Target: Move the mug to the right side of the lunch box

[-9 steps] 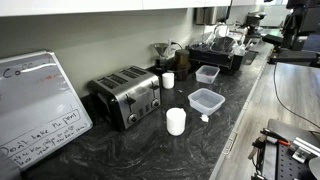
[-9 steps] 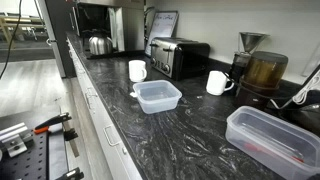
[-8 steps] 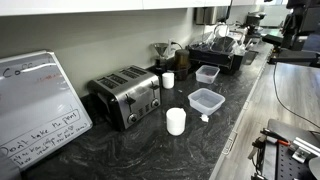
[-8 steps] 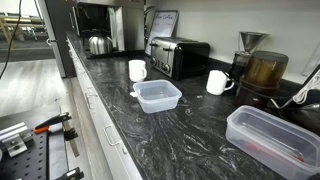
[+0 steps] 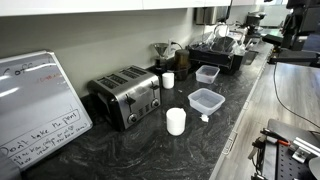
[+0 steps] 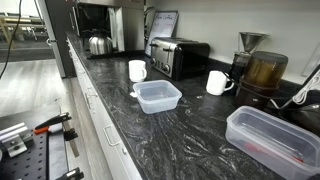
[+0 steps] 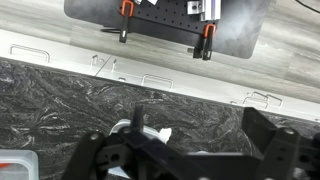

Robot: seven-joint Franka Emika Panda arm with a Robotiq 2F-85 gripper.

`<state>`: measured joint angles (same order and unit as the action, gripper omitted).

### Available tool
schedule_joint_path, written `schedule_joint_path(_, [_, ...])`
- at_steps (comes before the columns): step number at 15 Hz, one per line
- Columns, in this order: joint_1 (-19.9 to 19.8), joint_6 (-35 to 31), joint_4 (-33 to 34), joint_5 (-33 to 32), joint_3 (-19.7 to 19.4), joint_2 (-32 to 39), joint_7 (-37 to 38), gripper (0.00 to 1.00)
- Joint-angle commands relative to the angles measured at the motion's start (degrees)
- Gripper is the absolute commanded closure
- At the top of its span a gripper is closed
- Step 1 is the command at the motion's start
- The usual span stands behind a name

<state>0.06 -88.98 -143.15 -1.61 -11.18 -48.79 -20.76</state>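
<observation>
The mug [image 5: 176,121], a tall plain white cup, stands upright on the dark marbled counter [image 5: 130,150], near the toaster [image 5: 127,96] and just beside the clear lunch box [image 5: 207,101]. In an exterior view, the mug [image 6: 138,70] sits to the left of and beyond the lunch box [image 6: 157,96]. A smaller white cup [image 5: 168,80] stands farther back. The whiteboard [image 5: 35,105] carries handwriting that I cannot read, and I see no brand marks. Nothing has moved since the earlier frames. In the wrist view my gripper [image 7: 185,160] hangs over the counter edge with its jaws spread wide, neither gripping nor touching anything.
</observation>
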Motion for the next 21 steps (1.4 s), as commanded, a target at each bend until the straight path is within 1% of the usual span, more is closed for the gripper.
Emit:
schedule_joint_path(1, [1.07,0.36,0.68,-1.08,0.61,1.76,-1.33,0.00])
schedule_joint_path(4, [3.56,-2.08,0.09,-2.98,3.25,4.39,-2.69,0.00])
schedule_joint_path(6, [6.00,-5.51,-0.58,-4.88,5.64,6.83,-3.33,0.00])
schedule_joint_path(9, [9.65,-14.49,0.06,-7.60,8.35,13.87,-4.57,0.00])
schedule_joint_path(12, [12.02,-20.65,1.74,-9.69,9.06,20.67,-9.49,0.00])
schedule_joint_path(14, [12.66,-23.40,2.68,-10.77,8.44,24.04,-14.86,0.00])
schedule_joint_path(16, [12.46,-25.58,3.63,-11.54,7.90,26.52,-21.19,0.00])
schedule_joint_path(18, [12.27,-26.55,4.46,-10.67,7.27,27.63,-28.57,0.00])
schedule_joint_path(19, [11.12,-25.63,2.41,-10.13,9.26,25.34,-22.90,0.00])
schedule_joint_path(21, [10.94,-25.87,3.31,-10.08,8.89,26.40,-26.60,0.00])
